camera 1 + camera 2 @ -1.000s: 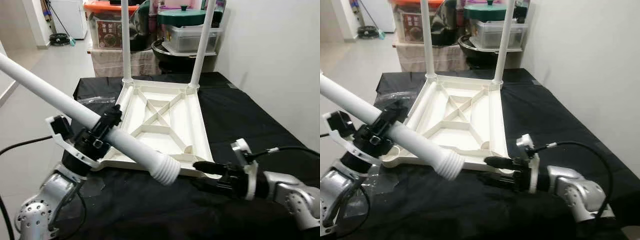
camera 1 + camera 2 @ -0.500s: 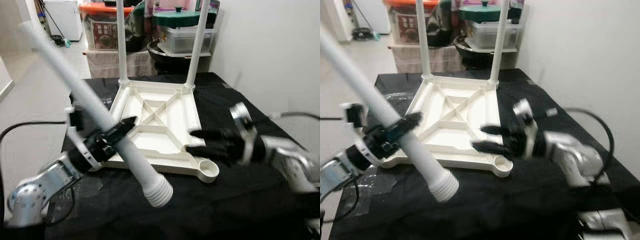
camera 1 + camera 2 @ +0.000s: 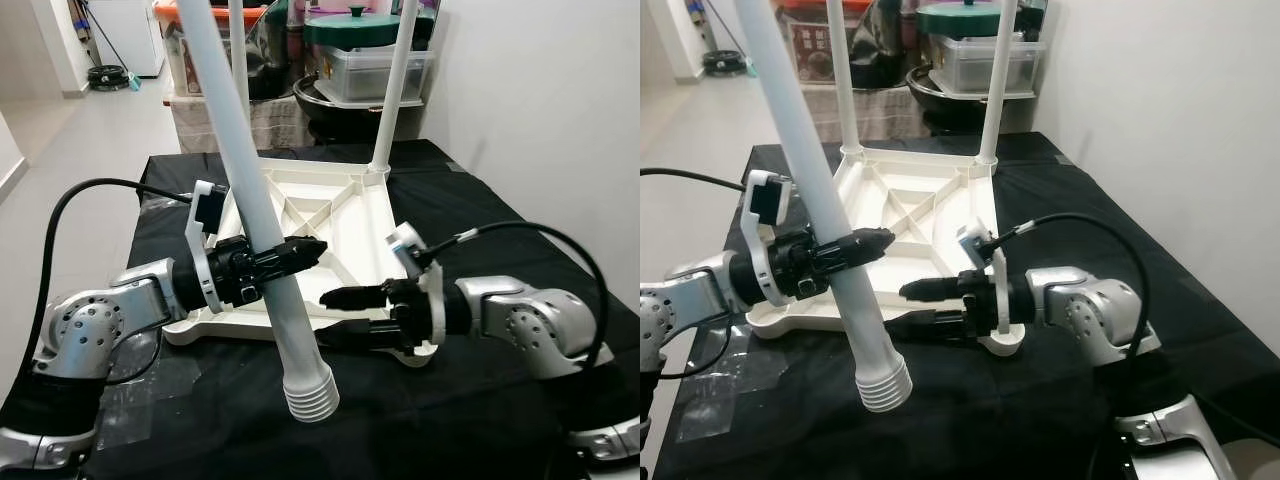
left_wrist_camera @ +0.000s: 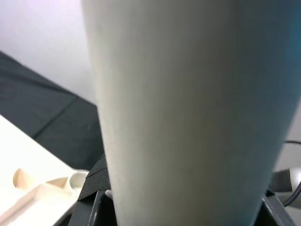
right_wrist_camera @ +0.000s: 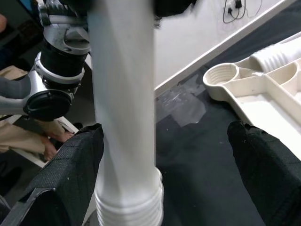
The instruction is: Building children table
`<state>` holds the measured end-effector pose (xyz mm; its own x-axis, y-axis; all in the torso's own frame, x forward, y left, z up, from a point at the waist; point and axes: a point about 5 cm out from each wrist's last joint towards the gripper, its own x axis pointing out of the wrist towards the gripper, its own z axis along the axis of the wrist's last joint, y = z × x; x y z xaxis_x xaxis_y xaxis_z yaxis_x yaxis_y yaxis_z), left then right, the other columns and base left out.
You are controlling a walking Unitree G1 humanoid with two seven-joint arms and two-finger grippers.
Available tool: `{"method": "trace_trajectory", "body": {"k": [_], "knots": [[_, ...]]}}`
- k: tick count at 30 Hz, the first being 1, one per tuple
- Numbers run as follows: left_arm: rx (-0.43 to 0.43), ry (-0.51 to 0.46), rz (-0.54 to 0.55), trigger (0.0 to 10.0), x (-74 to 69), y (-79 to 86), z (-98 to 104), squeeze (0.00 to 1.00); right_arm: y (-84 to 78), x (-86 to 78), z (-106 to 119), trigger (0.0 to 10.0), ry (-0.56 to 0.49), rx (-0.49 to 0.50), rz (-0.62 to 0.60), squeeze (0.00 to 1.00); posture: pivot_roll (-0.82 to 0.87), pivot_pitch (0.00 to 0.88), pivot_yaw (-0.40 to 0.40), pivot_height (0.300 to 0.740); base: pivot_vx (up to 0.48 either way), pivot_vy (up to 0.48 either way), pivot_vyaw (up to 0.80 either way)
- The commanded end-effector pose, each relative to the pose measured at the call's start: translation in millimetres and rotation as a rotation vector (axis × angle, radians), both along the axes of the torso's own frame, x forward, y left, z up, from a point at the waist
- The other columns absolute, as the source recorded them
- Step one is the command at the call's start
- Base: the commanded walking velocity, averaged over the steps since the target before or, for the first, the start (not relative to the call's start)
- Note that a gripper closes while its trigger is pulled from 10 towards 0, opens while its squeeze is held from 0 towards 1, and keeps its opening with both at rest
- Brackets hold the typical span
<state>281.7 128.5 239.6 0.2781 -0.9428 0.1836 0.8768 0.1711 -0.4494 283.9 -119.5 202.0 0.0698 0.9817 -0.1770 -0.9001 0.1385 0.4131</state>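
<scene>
Black-draped desk [image 3: 500, 230] carries the upturned white tabletop [image 3: 340, 225], two legs already standing in it. Left gripper [image 3: 300, 250] is clamped around a near-upright loose leg [image 3: 262, 215]; right gripper [image 3: 335, 315], fingers parted and empty, sits beside it.

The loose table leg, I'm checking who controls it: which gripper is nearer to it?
Left. The left gripper is clamped around the loose table leg mid-shaft; the right gripper is open beside its lower part, apart from it.

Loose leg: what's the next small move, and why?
Probably move the right gripper onto the leg, held by the left gripper, and close it near the threaded end. That end hangs over cloth, and the open right gripper could steady it.
</scene>
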Motion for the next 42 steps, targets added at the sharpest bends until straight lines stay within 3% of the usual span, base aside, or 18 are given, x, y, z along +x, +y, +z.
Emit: {"method": "trace_trajectory", "body": {"k": [1, 7, 16, 17, 19, 20, 38, 42], "knots": [[0.016, -0.020, -0.034, 10.0, 2.4, -5.4, 0.6, 0.00, 7.9, -5.6, -2.2, 10.0, 0.027, -0.008, 0.021, 0.00, 0.03, 0.000, -0.037, 0.740, 0.000, 0.000, 0.00], [0.034, -0.025, -0.068, 10.0, 5.9, -14.6, -4.4, 0.00, 24.1, -7.2, -4.5, 10.0, 0.065, 0.023, 0.020, 0.00, 0.03, 0.000, -0.033, 0.740, 0.000, 0.000, 0.00], [0.028, -0.066, -0.025, 10.0, 18.8, -27.1, -4.1, 0.00, 53.8, -13.3, -16.5, 10.0, 0.103, 0.071, 0.012, 0.00, 0.03, 0.000, -0.030, 0.740, 0.000, 0.000, 0.00], [0.028, -0.069, -0.027, 10.0, 19.6, -27.7, -3.9, 0.00, 56.2, -13.9, -18.0, 6.3, 0.103, 0.075, 0.007, 0.00, 0.03, 0.000, -0.032, 0.740, 0.000, 0.000, 0.00], [0.028, -0.069, -0.027, 10.0, 19.6, -27.7, -3.9, 0.00, 56.2, -13.9, -18.0, 6.3, 0.103, 0.075, 0.007, 0.00, 0.03, 0.000, -0.032, 0.740, 0.000, 0.000, 0.00], [0.027, -0.071, -0.026, 10.0, 20.2, -28.1, -3.6, 0.00, 57.8, -14.2, -18.5, 0.0, 0.107, 0.087, 0.002, 0.00, 0.03, 0.000, -0.032, 0.740, 0.000, 0.000, 0.00], [-0.005, -0.106, -0.043, 10.0, 23.5, -31.8, 2.4, 0.00, 59.9, -18.7, -36.9, 0.0, 0.081, 0.025, -0.090, 0.00, 0.03, 0.000, -0.029, 0.740, 0.000, 0.000, 0.00], [0.012, -0.169, -0.030, 10.0, 23.4, -30.7, 2.6, 0.00, 58.8, -19.3, -36.7, 0.0, 0.081, 0.029, -0.091, 0.00, 0.03, 0.000, -0.031, 0.740, 0.000, 0.000, 0.00]]}}
